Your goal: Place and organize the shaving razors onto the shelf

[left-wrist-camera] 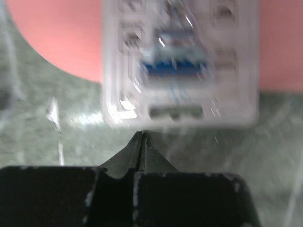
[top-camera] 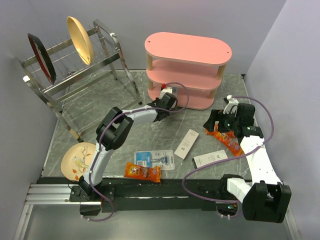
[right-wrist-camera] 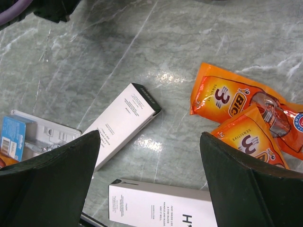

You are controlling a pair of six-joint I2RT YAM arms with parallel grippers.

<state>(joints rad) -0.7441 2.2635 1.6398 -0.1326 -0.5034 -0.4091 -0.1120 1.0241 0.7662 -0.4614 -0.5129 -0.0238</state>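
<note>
One razor pack [top-camera: 169,92] lies at the front edge of the pink shelf's [top-camera: 190,50] bottom board. In the left wrist view this pack [left-wrist-camera: 180,66] is blurred, clear plastic over blue-and-white card, lying partly on the pink board [left-wrist-camera: 61,38] and partly over the table. My left gripper [left-wrist-camera: 142,135] is shut and empty, its tips just short of the pack's near edge. It also shows in the top view [top-camera: 168,100]. A second razor pack [top-camera: 155,159] lies flat on the table near the front and at the left edge of the right wrist view [right-wrist-camera: 28,137]. My right gripper [right-wrist-camera: 150,135] is open and empty above the table.
Two white oblong boxes [top-camera: 186,144] [top-camera: 210,158] lie mid-table; both show in the right wrist view [right-wrist-camera: 125,120] [right-wrist-camera: 161,205]. Orange packets lie under my right gripper [top-camera: 227,139] [right-wrist-camera: 232,101] and near the front [top-camera: 142,172]. A wire dish rack [top-camera: 75,65] stands back left, a plate [top-camera: 77,160] front left.
</note>
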